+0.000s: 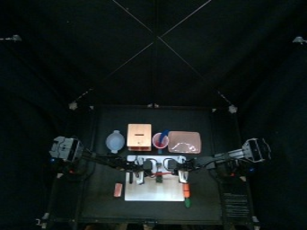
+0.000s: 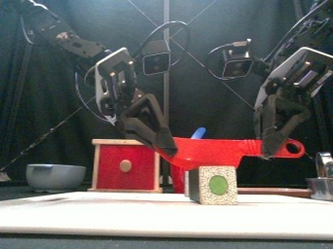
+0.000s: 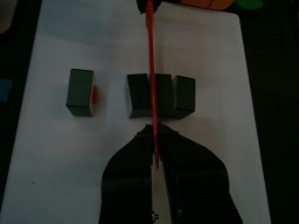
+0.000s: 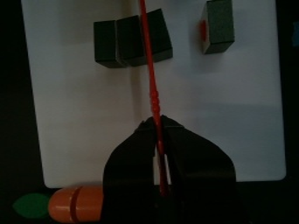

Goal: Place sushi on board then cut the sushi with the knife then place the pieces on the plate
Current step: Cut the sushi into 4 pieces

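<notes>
A red toy knife (image 2: 224, 151) hangs level over the white cutting board (image 2: 117, 209), edge down, right at the top of a sushi piece (image 2: 216, 185). My left gripper (image 2: 159, 138) is shut on one end of it. My right gripper (image 2: 275, 146) is shut on the handle end. In the left wrist view the knife (image 3: 151, 61) runs across a row of dark sushi blocks (image 3: 162, 94), and one block (image 3: 80, 92) lies apart. The right wrist view shows the same row (image 4: 132, 41) and the lone block (image 4: 218, 21).
Behind the board stand a blue-grey bowl (image 1: 115, 139), the wooden box with a red front (image 2: 127, 165), a red cup (image 1: 161, 139) with a blue knife (image 2: 200, 133), and the pink tray (image 1: 184, 141). Orange toy foods (image 1: 118, 190) (image 4: 73, 203) lie beside the board.
</notes>
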### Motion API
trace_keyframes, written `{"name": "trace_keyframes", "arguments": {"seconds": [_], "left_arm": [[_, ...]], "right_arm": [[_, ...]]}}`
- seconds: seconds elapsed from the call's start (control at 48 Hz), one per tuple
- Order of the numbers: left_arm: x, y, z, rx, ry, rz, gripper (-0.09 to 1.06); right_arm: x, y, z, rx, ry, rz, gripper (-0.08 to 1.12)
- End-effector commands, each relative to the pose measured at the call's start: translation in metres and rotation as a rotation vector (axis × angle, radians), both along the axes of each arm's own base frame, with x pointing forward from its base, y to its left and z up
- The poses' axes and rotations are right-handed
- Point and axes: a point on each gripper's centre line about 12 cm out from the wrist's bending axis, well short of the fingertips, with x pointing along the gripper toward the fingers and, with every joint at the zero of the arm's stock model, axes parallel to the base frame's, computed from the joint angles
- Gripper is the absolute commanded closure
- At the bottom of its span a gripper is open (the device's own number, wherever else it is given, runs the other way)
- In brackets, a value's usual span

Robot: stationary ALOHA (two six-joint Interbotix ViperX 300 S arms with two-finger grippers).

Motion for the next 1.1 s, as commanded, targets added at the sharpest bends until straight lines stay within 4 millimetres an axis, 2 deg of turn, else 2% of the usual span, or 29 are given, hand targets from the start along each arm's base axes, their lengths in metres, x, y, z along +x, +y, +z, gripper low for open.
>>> {"name": "trace_keyframes", "arguments": {"seconds": [0.021,0.354,0.562,0.938,1.104], "left_arm": [[-0.005,-0.006,-0.006,-0.003,0.035,-0.015,0.57],[-0.009,-0.007,-0.022,-0.004,0.109,-0.017,0.57],[-0.011,-0.008,-0.032,-0.009,0.147,-0.012,0.57],[-0.013,-0.025,-0.027,-0.052,0.142,-0.014,0.57],[-0.011,-0.027,-0.024,-0.055,0.131,-0.017,0.57]], "right_arm": [[-0.001,-0.001,-0.001,0.002,0.009,-0.006,0.75],[0.003,0.001,-0.006,0.004,0.007,-0.004,0.75],[0.004,0.008,-0.020,0.017,0.045,-0.001,0.75],[0.006,0.031,-0.020,0.067,0.052,0.018,0.75],[0.007,0.031,-0.015,0.061,0.039,0.028,0.75]]}}
